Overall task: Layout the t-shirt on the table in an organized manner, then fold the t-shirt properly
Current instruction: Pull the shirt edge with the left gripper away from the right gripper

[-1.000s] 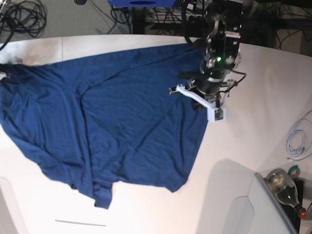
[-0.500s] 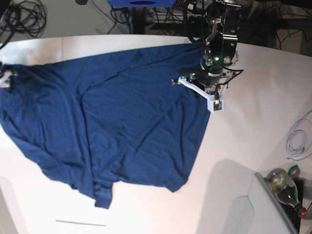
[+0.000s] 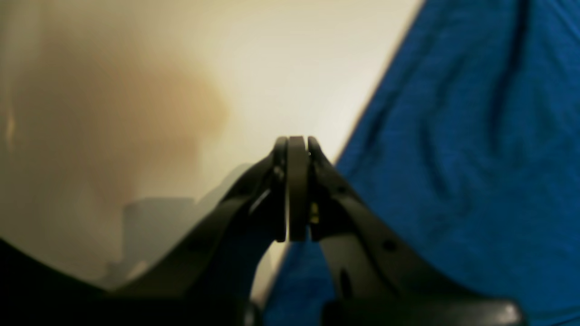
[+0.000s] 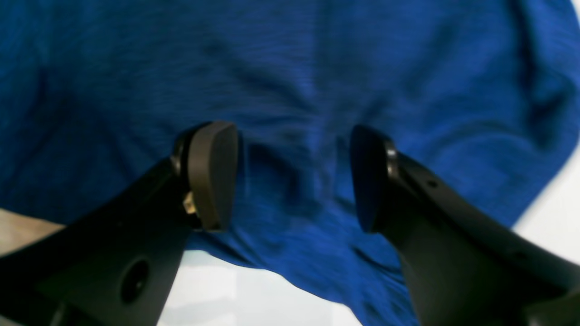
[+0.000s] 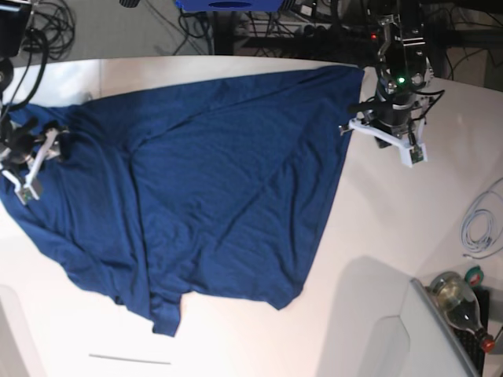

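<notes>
At the left edge of the base view, the right gripper (image 5: 31, 153) sits over the shirt's (image 5: 212, 181) far-left part. In the right wrist view its two fingers (image 4: 213, 174) stand well apart with nothing between them; the blue cloth (image 4: 294, 90) lies beneath, filling most of that view, and a strip of white table (image 4: 253, 299) shows below the shirt's edge.

The shirt is spread across the table (image 5: 377, 236), covering the left and middle of it. Its top edge runs near the table's far side, and its right edge slants down from the upper right corner to a lower hem near the front. A fold line crosses the cloth diagonally from upper right to the left middle, and a small flap hangs at the lower hem.

To the right, the left gripper (image 5: 385, 129) hangs above bare table, just beside the shirt's upper right corner. In the left wrist view its fingers (image 3: 297, 190) are pressed together and hold nothing; the shirt (image 3: 476, 158) lies to their right, table to their left.

At the far right edge lie a white cable (image 5: 481, 224) and, lower, a bottle (image 5: 460, 302).
</notes>
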Robot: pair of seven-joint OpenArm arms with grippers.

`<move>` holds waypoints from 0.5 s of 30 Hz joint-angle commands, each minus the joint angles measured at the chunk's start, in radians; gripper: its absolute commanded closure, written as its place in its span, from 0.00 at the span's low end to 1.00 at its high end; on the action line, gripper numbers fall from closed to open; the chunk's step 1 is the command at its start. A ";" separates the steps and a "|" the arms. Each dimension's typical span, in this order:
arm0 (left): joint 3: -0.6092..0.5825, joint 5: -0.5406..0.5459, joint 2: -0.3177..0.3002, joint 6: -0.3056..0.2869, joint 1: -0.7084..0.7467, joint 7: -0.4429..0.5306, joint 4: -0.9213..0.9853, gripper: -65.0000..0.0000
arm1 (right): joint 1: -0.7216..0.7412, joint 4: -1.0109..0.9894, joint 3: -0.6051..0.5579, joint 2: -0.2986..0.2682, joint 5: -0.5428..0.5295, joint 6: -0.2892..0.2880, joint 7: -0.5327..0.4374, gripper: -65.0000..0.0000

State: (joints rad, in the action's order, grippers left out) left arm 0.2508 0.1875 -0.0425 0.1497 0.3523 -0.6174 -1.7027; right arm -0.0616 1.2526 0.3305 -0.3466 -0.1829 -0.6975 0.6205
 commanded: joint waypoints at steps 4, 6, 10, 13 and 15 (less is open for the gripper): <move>0.006 -0.004 -0.009 -0.002 0.018 0.017 -0.026 1.00 | 0.026 -0.035 -0.024 -0.019 -0.010 -0.001 -0.012 0.43; 0.006 -0.004 -0.009 -0.002 0.023 0.017 -0.026 1.00 | 0.033 -0.063 -0.023 -0.019 -0.010 -0.001 -0.012 0.43; 0.006 -0.004 -0.009 -0.002 0.023 0.017 -0.020 1.00 | 0.036 -0.080 -0.018 -0.021 -0.010 -0.001 -0.014 0.64; 0.006 -0.004 -0.009 -0.002 0.023 0.017 -0.020 1.00 | 0.027 -0.070 -0.015 -0.033 -0.010 -0.001 -0.014 1.00; 0.006 -0.004 -0.009 -0.002 0.021 0.017 -0.020 1.00 | 0.004 -0.047 -0.014 -0.038 -0.010 -0.001 -0.012 0.97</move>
State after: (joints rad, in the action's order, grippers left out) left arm 0.2546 0.1875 -0.0448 0.1493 0.3767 -0.6170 -1.7069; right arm -0.0639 1.1851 0.3092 -0.3656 -0.1810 -0.6979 0.6201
